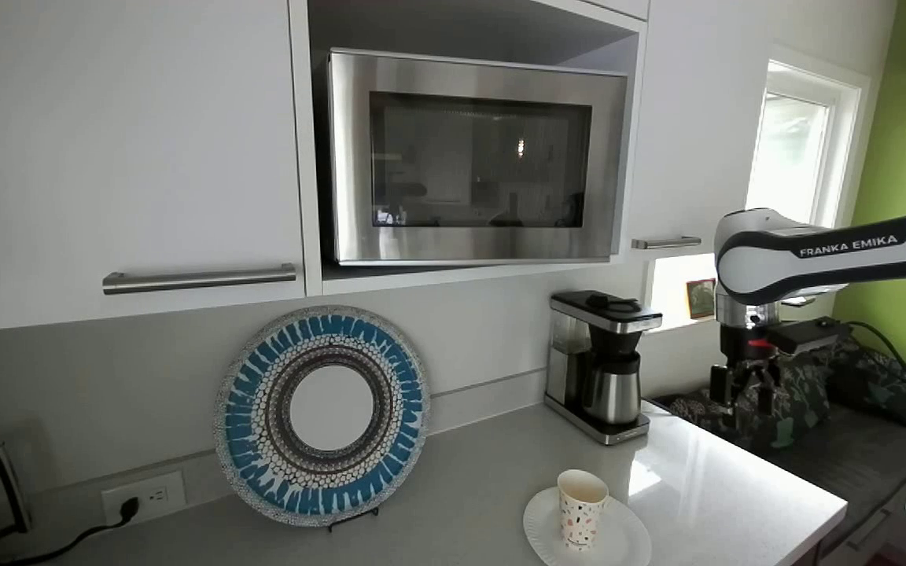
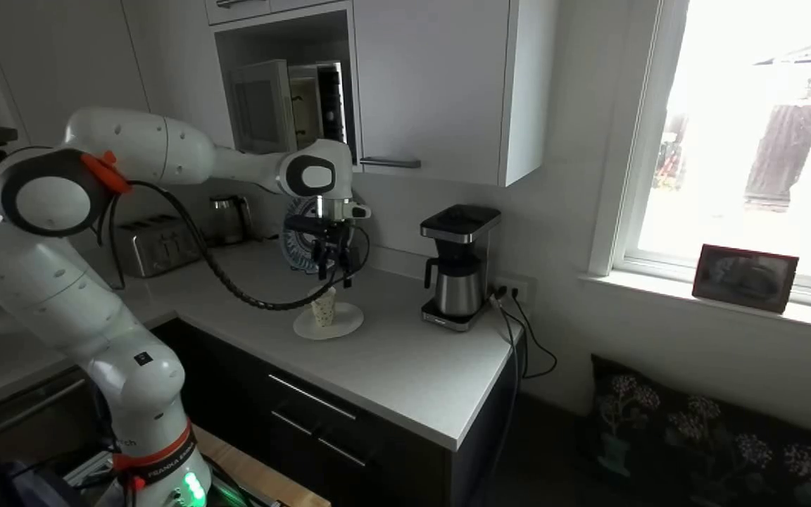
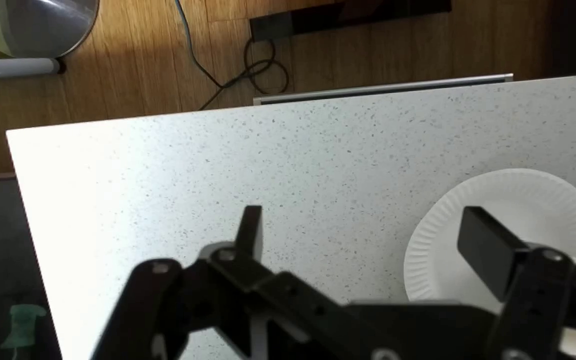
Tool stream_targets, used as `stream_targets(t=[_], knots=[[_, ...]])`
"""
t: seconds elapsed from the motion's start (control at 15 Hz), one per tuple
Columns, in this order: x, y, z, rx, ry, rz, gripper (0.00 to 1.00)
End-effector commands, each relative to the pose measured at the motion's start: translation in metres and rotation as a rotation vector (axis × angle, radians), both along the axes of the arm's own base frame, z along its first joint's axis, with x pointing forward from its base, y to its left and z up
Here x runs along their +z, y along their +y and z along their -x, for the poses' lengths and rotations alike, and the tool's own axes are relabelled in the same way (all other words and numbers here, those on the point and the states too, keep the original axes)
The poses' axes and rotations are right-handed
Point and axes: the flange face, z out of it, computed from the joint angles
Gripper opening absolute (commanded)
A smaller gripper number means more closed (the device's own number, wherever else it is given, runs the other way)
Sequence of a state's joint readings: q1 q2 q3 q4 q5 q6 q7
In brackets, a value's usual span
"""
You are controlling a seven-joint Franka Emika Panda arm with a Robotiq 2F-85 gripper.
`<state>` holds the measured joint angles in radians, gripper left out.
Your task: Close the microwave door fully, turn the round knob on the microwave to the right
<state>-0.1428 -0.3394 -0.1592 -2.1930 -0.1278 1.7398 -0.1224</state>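
Steel, brushed and smooth, is framing the wide rectangular microwave door, which is standing ajar in the open white cabinet niche; in an exterior view the oven's pale interior is showing past the door's free edge, on the side towards the tall black-and-steel coffee maker. The black two-fingered gripper is hanging well apart from the door, above the pale speckled countertop, its fingers standing spread with nothing held between them.

I am judging the door rigid and middling in weight, probably swinging on hinges at its far side, so it is asking for a push rather than a grip. Its metal is likely offering little friction, and the dark glass window is looking the most fragile. The bare steel strip beside the free edge, about mid-height, is therefore inviting contact: fingertips brought together, pressing square-on, with the latch probably demanding a firmer shove. I am not making out the round knob in any view, so its stiffness is remaining a guess; I am favouring a light pinch and a wrist turn.
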Motion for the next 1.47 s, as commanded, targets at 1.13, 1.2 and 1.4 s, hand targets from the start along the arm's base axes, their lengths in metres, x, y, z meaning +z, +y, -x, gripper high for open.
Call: stream_targets(t=[1.13, 1.2, 1.4], knots=[[0.018, 0.189, 0.042, -0.016, -0.111, 0.246, 1.0], [0.028, 0.195, 0.046, -0.007, -0.156, 0.26, 1.0], [0.057, 0.22, 0.059, 0.02, -0.29, 0.282, 1.0]])
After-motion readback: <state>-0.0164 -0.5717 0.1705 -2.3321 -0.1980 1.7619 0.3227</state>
